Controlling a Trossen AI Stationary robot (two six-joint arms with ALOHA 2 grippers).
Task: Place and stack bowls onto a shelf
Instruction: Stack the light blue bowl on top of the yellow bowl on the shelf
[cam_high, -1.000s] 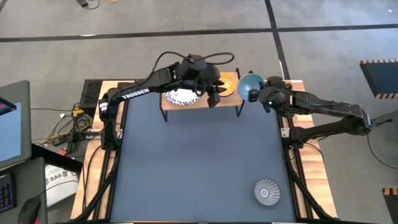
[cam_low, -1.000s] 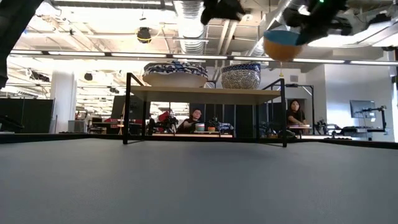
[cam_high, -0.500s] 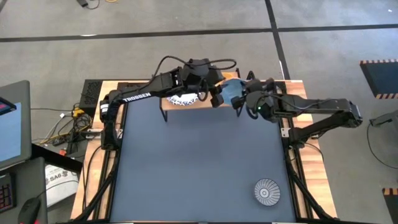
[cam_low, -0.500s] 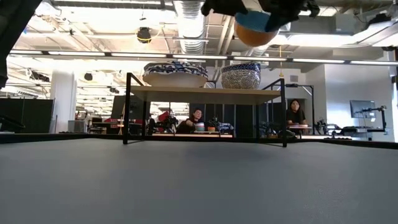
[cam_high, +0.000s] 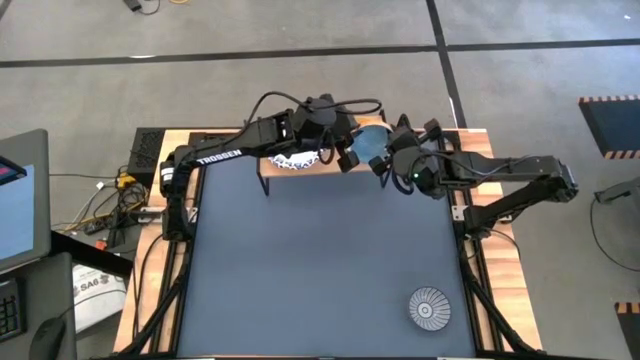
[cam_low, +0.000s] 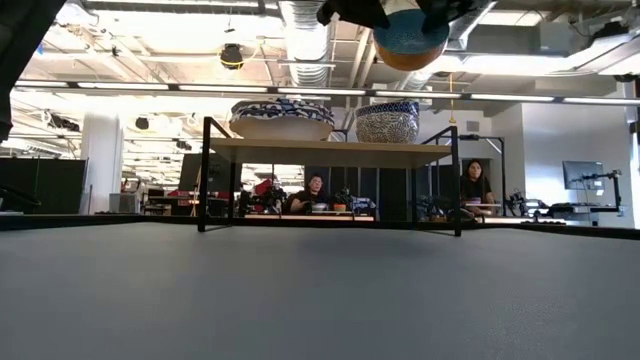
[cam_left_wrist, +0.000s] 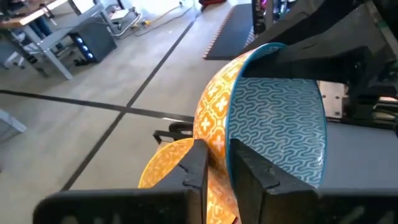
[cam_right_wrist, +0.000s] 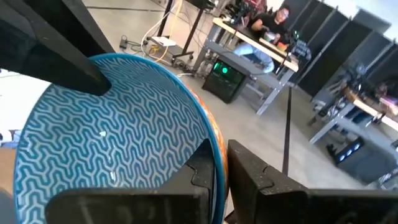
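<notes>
The light blue bowl, wave-patterned inside and orange outside, hangs in the air over the right end of the shelf. My left gripper and my right gripper are both shut on its rim, from opposite sides. Below it an orange bowl sits on the shelf, on a stack. A stack of blue-and-white bowls rests on the shelf's left part. The grey-blue striped bowl sits on the tabletop near the near right corner. My left gripper pinches the light blue bowl's rim, one finger inside the bowl and one outside on its orange wall. It comes from the table's left side. The bowl is lifted clear and tilted. My right gripper pinches the opposite rim, one finger inside and one outside. It comes from the table's right side. The bowl is clear of the shelf and everything on it.
The shelf stands at the table's far edge on thin black legs. The wide dark tabletop stretches between it and the striped bowl. People sit at desks in the room behind.
My right gripper has carried the light blue bowl toward the table's left, from beyond the shelf's right end to above the shelf, up against my left gripper. The bowl has also risen slightly. My left gripper's fingers now sit astride its rim.
</notes>
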